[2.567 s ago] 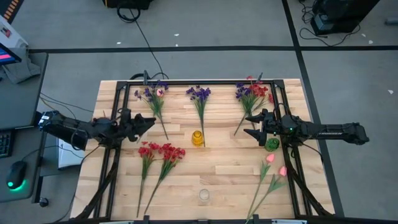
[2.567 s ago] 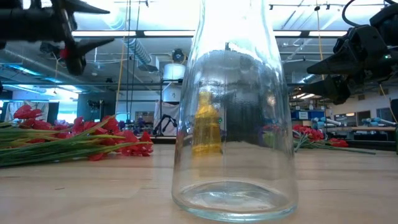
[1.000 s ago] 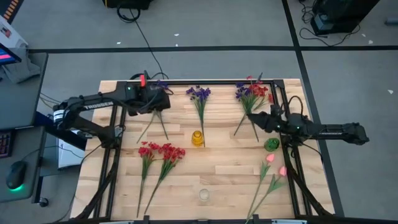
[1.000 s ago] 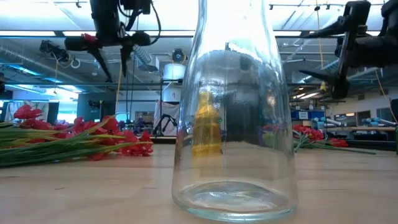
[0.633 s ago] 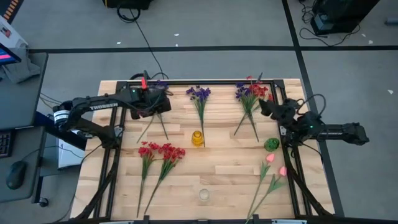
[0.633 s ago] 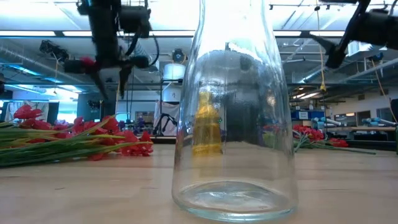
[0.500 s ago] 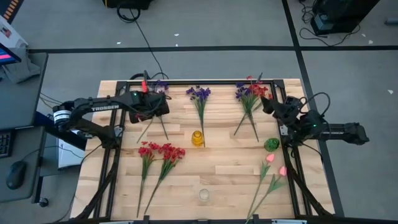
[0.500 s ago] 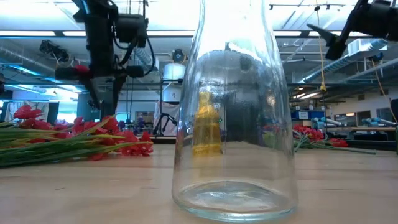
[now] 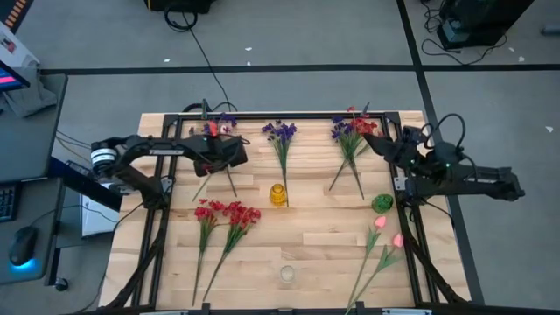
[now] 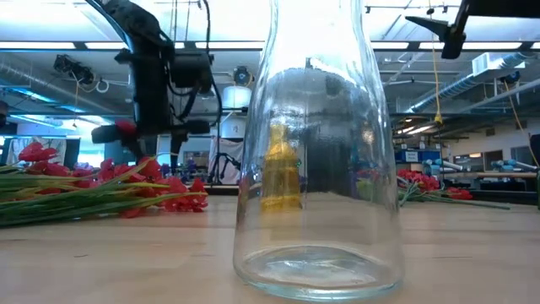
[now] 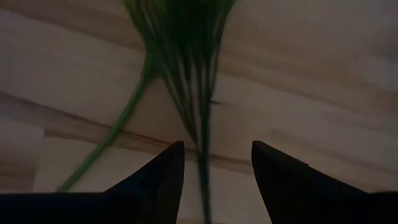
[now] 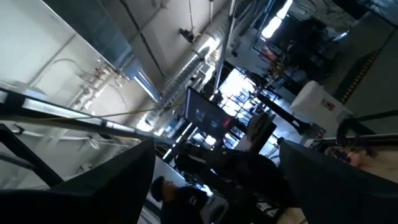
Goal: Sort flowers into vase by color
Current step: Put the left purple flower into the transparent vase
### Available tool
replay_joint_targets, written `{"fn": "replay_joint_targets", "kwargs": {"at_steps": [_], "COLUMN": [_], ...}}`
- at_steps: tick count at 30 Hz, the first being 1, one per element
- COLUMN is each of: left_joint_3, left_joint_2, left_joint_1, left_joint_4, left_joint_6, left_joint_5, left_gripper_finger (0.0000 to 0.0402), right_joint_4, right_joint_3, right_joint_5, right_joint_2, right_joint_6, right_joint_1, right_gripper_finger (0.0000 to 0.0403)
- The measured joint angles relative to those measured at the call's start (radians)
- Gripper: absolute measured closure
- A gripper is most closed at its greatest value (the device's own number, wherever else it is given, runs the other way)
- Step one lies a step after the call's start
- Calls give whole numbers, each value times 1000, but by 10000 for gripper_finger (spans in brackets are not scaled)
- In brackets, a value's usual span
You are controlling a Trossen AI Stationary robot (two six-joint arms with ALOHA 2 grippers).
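**A:** Position of the left claw point(image 9: 226, 154)?

**B:** Over the far left part of the pale wooden plank worktop point(image 9: 332, 249), pointing down at the thin green stems point(image 11: 186, 74) of the dark purple clustered sprig point(image 9: 217, 131). Fingers point(image 11: 168, 168) fairly wide apart, one stem running between them, nothing gripped.

**A:** And the right claw point(image 9: 383, 143)?

**B:** Raised near the far right corner, tilted up toward the room's ceiling. Fingers point(image 12: 106, 180) spread wide, holding nothing. Just beside the mixed bunch of purple and red blooms point(image 9: 354, 131).

**A:** Placement of the remaining flowers?

**B:** All lying flat on the worktop:
- Second dark purple sprig point(image 9: 280, 133) at far centre, its stem pointing toward the small yellow glass vase point(image 9: 278, 194).
- Two red clustered sprigs point(image 9: 226, 213) left of centre, with stems trailing toward the near edge. Also seen at the left of the low view.
- Pink tulip-like buds point(image 9: 385, 229) at near right, close to the small green vase point(image 9: 382, 203).

**A:** Arrangement of the vases?

**B:** Three, upright and well apart:
- Yellow at centre.
- Green at right, close to the right arm.
- Clear glass bottle-shaped vase point(image 10: 316, 169) at the middle of the near edge, filling the low view, with the yellow one visible through it.
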Motion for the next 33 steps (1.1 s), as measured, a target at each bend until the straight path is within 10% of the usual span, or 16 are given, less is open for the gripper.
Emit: {"fn": "replay_joint_targets", "kwargs": {"at_steps": [19,29,33], "left_joint_3": [0,0,0], "left_joint_2": [145,146,146], "left_joint_1": [0,0,0], "left_joint_4": [40,48,48], "left_joint_6": [-21,-20,-20], "left_joint_5": [7,-22,-27], "left_gripper_finger": [216,379,381], "right_joint_4": [14,16,22], "right_joint_3": [29,29,29], "right_joint_5": [21,30,31], "right_joint_2": [35,34,34], "right_joint_6": [-14,-46,-48], "right_joint_1": [0,0,0], "right_gripper_finger": [51,51,51]}}
